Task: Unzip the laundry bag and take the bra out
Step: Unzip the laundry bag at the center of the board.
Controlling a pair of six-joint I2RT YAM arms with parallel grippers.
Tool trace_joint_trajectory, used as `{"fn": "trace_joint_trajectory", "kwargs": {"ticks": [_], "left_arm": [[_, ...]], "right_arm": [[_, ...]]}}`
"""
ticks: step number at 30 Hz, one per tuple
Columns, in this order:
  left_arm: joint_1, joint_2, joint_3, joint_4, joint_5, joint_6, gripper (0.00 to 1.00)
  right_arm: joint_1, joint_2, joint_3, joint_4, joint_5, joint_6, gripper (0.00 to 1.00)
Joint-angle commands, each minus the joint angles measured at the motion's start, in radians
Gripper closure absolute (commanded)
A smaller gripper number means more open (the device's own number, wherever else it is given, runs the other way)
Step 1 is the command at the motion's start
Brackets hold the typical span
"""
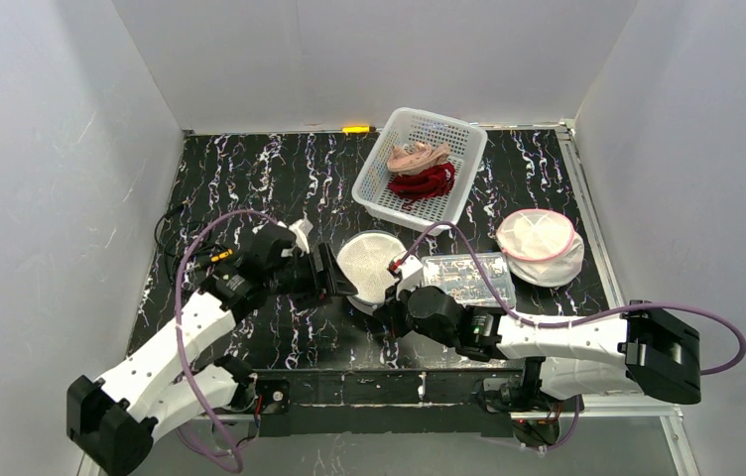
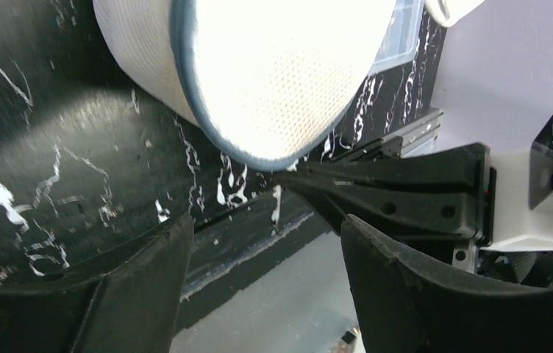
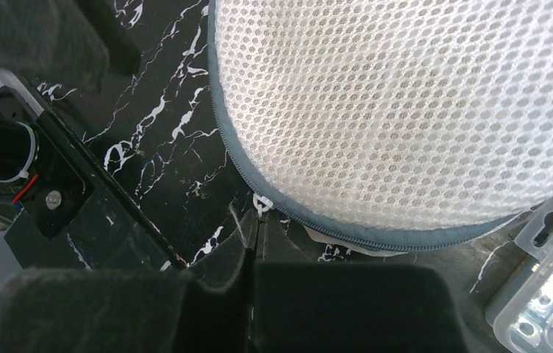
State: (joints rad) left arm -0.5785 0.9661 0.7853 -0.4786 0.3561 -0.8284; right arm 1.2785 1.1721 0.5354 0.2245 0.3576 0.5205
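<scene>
The laundry bag (image 1: 371, 264) is a round white mesh pouch with a grey-blue zipped rim, with its lid facing up at the table's middle. The bra is hidden. My left gripper (image 1: 337, 275) is open just left of the bag; in the left wrist view its gripper (image 2: 266, 239) holds nothing, with the laundry bag (image 2: 281, 73) above its jaws. My right gripper (image 1: 395, 288) is at the bag's near rim. In the right wrist view the gripper (image 3: 255, 220) is shut on the white zipper pull (image 3: 262, 203) at the edge of the laundry bag (image 3: 406, 110).
A white basket (image 1: 377, 195) at the back holds a pink garment (image 1: 419, 156) and a red one (image 1: 425, 181). A second mesh bag with a pink rim (image 1: 541, 245) lies at the right. A clear plastic box (image 1: 468, 278) sits right of the bag.
</scene>
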Motion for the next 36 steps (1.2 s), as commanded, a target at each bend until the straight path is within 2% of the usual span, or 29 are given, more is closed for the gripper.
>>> {"fn": "trace_joint_trajectory", "kwargs": {"ticks": [1,4,9,17,20,22,26,30,32,36], "left_arm": [[-0.076,-0.069,-0.079,0.035,-0.059,-0.216,0.28],[-0.128,-0.078,-0.084,0.058,-0.124,-0.295,0.28],[-0.134,-0.07,-0.092,0.099,-0.229,-0.359,0.28],[-0.145,0.078,-0.08,0.187,-0.194,-0.393,0.28],[-0.15,0.102,-0.088,0.207,-0.197,-0.396,0.3],[-0.15,0.115,-0.093,0.214,-0.205,-0.4,0.39],[-0.15,0.122,-0.098,0.201,-0.237,-0.419,0.69],[-0.15,0.131,-0.085,0.157,-0.271,-0.407,0.91],[-0.15,0.135,-0.086,0.151,-0.278,-0.404,0.99],[-0.15,0.137,-0.085,0.143,-0.296,-0.391,1.0]], "right_arm": [[0.005,0.02,0.062,0.075,-0.026,-0.001,0.99],[0.005,0.035,0.071,0.085,-0.042,-0.001,0.99],[0.005,0.044,0.082,0.085,-0.056,-0.001,0.99],[0.005,0.033,0.091,0.066,-0.057,-0.002,0.99],[0.005,0.03,0.091,0.065,-0.055,-0.002,0.99],[0.005,0.03,0.091,0.065,-0.058,-0.003,0.99],[0.005,0.019,0.091,0.052,-0.051,-0.006,0.99],[0.005,-0.013,0.085,0.015,-0.026,-0.014,0.99],[0.005,-0.033,0.084,-0.016,-0.005,-0.018,0.99],[0.004,-0.079,0.081,-0.09,0.049,-0.025,0.99]]}}
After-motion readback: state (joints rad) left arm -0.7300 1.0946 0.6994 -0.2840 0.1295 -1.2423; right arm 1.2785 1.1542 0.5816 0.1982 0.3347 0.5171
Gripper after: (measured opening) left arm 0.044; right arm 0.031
